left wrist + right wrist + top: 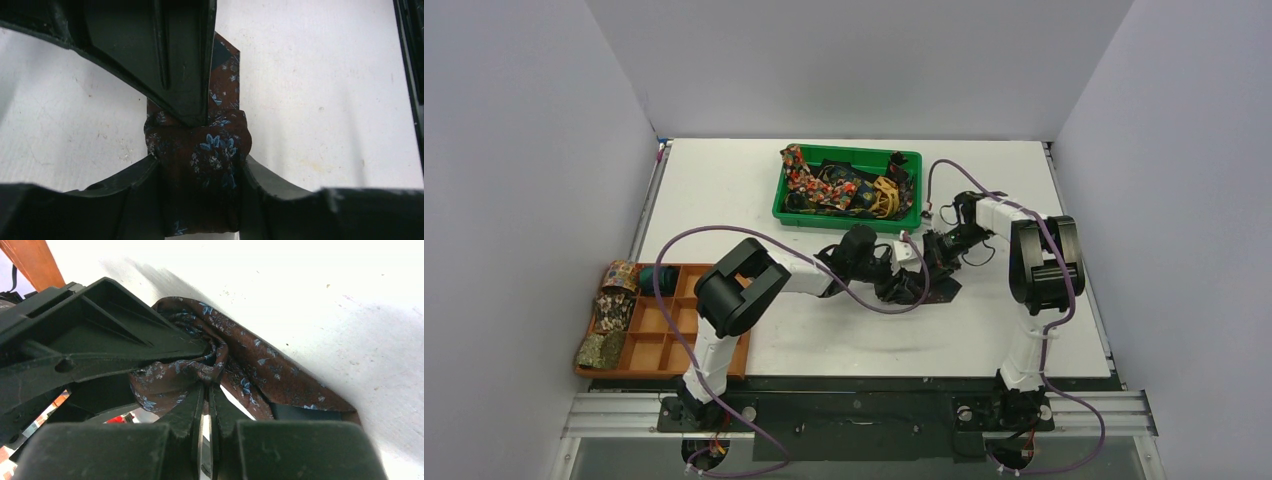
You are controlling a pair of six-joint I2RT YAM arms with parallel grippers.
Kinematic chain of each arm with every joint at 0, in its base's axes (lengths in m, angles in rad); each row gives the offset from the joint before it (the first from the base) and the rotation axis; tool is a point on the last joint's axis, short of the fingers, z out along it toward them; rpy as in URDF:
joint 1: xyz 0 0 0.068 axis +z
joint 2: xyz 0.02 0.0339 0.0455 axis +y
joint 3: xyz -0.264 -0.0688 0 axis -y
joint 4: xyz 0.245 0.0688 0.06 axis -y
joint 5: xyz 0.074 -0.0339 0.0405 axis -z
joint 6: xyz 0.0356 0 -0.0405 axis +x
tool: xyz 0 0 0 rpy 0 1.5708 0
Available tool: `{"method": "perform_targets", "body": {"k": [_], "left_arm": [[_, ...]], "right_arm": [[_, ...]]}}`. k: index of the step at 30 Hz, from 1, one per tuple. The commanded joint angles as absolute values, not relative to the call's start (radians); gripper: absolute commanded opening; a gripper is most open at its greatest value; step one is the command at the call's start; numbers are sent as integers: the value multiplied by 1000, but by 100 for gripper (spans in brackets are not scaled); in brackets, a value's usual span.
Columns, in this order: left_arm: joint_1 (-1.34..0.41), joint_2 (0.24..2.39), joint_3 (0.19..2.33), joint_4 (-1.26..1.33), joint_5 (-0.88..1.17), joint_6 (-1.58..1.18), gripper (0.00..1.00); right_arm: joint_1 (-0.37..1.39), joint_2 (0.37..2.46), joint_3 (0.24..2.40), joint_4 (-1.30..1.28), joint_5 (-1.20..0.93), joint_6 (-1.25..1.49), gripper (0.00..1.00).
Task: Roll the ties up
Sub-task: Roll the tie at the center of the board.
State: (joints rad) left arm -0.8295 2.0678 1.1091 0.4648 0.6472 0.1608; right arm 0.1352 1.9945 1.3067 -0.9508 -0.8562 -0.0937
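A dark brown tie with small blue flowers (215,150) lies mid-table, partly rolled into a coil (916,290). My left gripper (199,167) is closing on that coil, one finger pressed against each side. Its flat tail (226,75) runs away from the coil over the white table. My right gripper (206,386) is shut, its tips pinching the fabric at the centre of the coil (210,360). In the top view the left gripper (892,272) and the right gripper (927,258) meet over the tie. More unrolled ties (839,188) fill a green bin.
The green bin (912,160) stands at the back of the table. An orange compartment tray (669,335) at the left front holds several rolled ties (612,312). Purple cables (894,305) loop from both arms near the work spot.
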Motion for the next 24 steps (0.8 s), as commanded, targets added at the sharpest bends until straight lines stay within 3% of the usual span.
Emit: {"method": "perform_targets", "body": {"k": [1,3,6,10,21,24], "left_arm": [[-861,2095,1153,416,631,191,33],[-867,2092,1142,334,596,249,27],[-870,2082,1119,246,549,320,26],[-871,2081,1116,180,523,341,29],[-879,2102,1157,143,512,334,32],[-880,2106,1165,136,508,338,32]], "right_arm": [[135,2007,1288,-903,-781,-141,0],[134,1978,1294,-909,-785,-140,0],[127,1927,1296,-931,-824,-115,22],[128,1868,1267,-933,-907,-57,37],[166,1910,1277,-936,-963,-35,42],[167,1910,1284,-946,-995,-41,48]]}}
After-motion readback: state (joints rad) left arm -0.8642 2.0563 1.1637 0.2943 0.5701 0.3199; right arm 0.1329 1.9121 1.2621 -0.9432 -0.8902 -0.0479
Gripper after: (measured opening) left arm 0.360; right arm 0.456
